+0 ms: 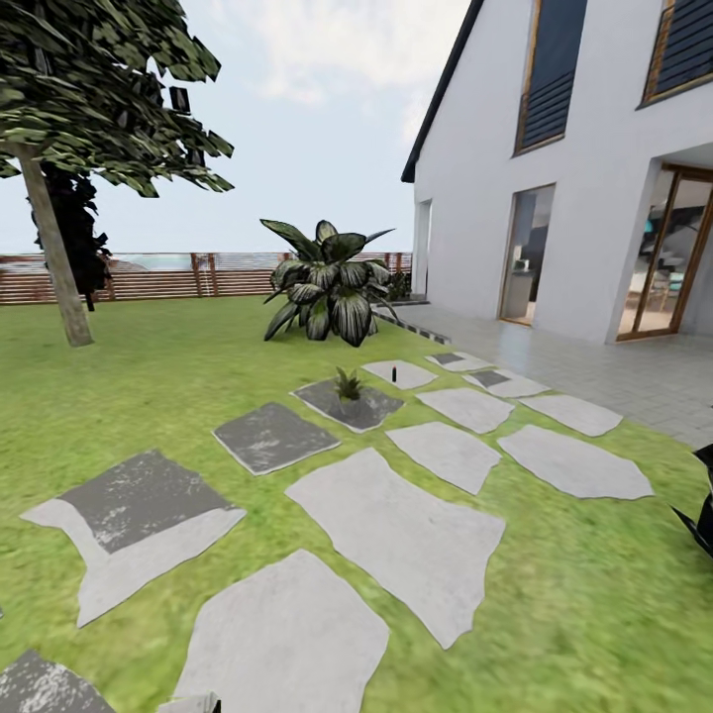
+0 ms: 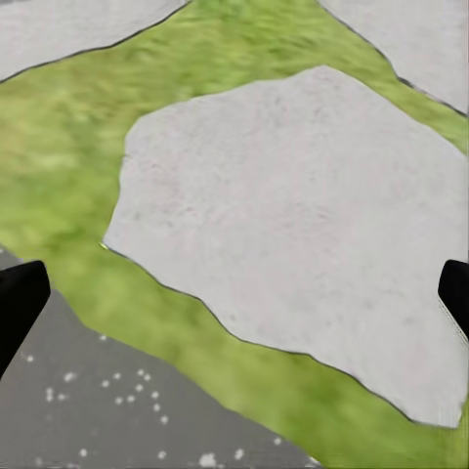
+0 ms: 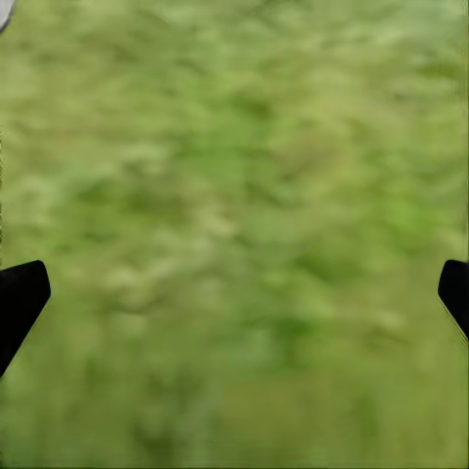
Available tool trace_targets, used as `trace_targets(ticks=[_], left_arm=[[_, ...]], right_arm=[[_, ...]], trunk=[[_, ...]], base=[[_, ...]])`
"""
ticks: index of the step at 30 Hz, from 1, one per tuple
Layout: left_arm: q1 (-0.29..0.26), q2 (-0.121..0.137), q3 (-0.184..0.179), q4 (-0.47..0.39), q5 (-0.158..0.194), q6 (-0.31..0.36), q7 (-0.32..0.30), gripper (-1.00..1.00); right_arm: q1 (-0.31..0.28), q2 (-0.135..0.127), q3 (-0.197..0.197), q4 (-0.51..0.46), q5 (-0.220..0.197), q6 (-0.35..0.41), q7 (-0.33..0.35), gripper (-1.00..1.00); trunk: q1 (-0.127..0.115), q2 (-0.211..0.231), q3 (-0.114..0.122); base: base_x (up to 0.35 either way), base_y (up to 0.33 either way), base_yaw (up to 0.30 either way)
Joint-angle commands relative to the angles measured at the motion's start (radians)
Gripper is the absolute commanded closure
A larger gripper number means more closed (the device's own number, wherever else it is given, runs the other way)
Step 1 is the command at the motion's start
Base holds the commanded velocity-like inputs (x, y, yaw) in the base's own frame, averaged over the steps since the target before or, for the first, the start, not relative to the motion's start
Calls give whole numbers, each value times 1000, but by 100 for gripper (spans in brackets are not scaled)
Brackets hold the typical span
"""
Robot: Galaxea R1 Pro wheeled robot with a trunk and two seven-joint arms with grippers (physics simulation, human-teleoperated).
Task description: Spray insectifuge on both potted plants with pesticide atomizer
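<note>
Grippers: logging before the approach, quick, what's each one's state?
Left gripper: open, empty, over a grey stone slab.
Right gripper: open, empty, over green lawn.

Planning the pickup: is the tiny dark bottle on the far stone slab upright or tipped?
Upright: the tiny dark bottle stands as a thin vertical shape on a pale stone slab.

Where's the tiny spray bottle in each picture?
Head view: the pesticide atomizer stands mid-picture on a pale stone slab, just beyond the small potted plant.
Left wrist view: looks down at a nearer slab and the lawn.
Right wrist view: looks down at blurry lawn.
Shared landmark: the lawn.
</note>
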Motion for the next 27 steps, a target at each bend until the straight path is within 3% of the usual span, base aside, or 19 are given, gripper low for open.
trace_targets(ticks=[1,27], left_arm=[[-1,0,0,0,3,-3,1,-100],[-1,0,0,0,3,-3,1,-100]], right_arm=[[0,0,-1,-2,0,6,0,-100],[0,0,-1,-2,0,6,0,-100]], trunk=[[0,0,-1],[0,0,-1]], base=[[332,0,0],[332,0,0]])
